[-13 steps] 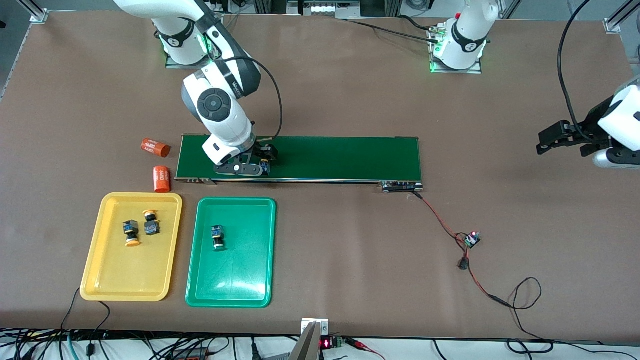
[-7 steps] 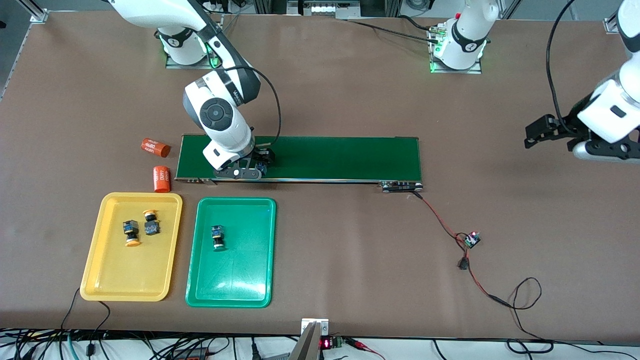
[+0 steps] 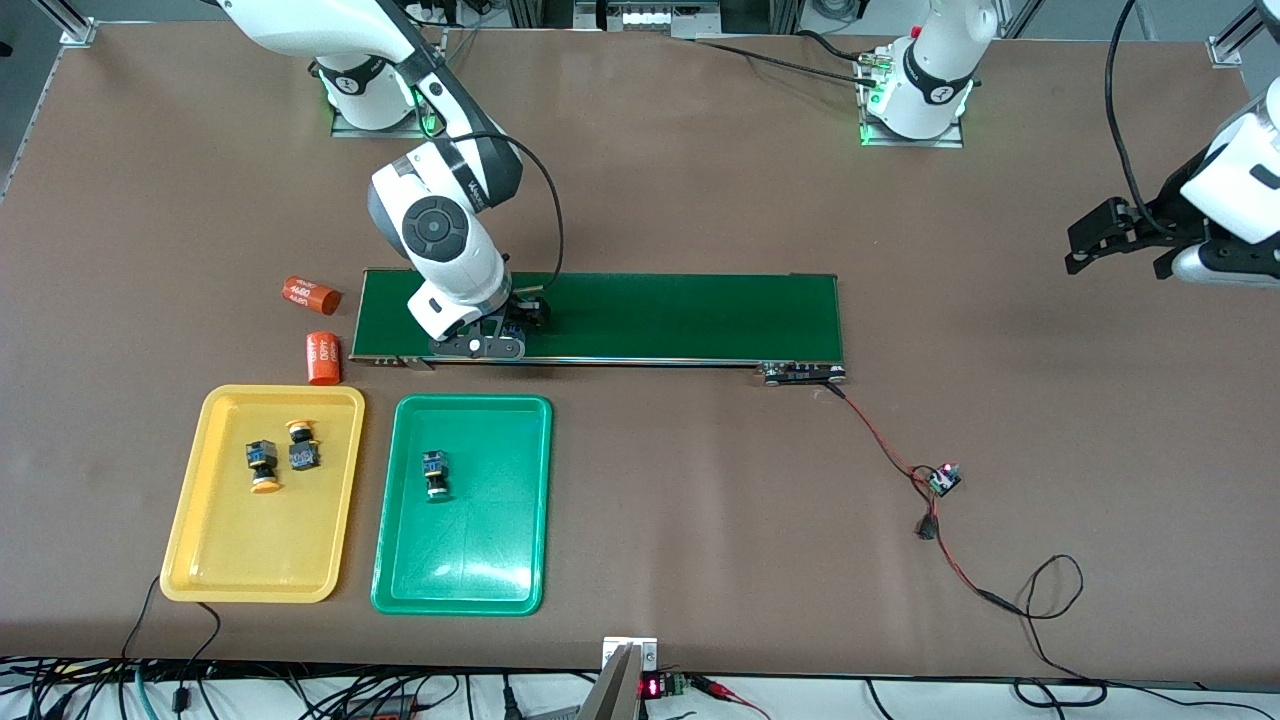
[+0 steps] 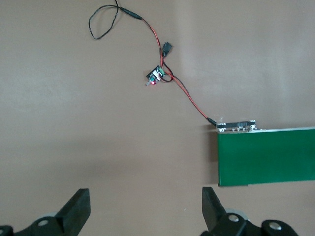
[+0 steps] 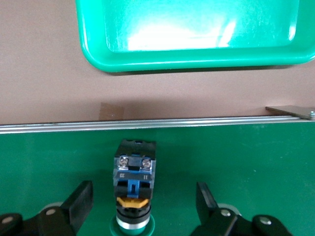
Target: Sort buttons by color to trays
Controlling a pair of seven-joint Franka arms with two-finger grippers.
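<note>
While the left arm waits with its forearm raised over bare table at its own end, the left gripper (image 4: 142,211) stands wide and empty. Bent steeply down, the right arm puts the right gripper (image 5: 140,209) low on the conveyor belt (image 3: 680,315), fingers apart either side of a green-capped button (image 5: 134,189), not touching it. One button (image 3: 435,474) lies in the green tray (image 3: 520,500), two (image 3: 262,465) (image 3: 301,446) in the yellow tray (image 3: 220,560).
</note>
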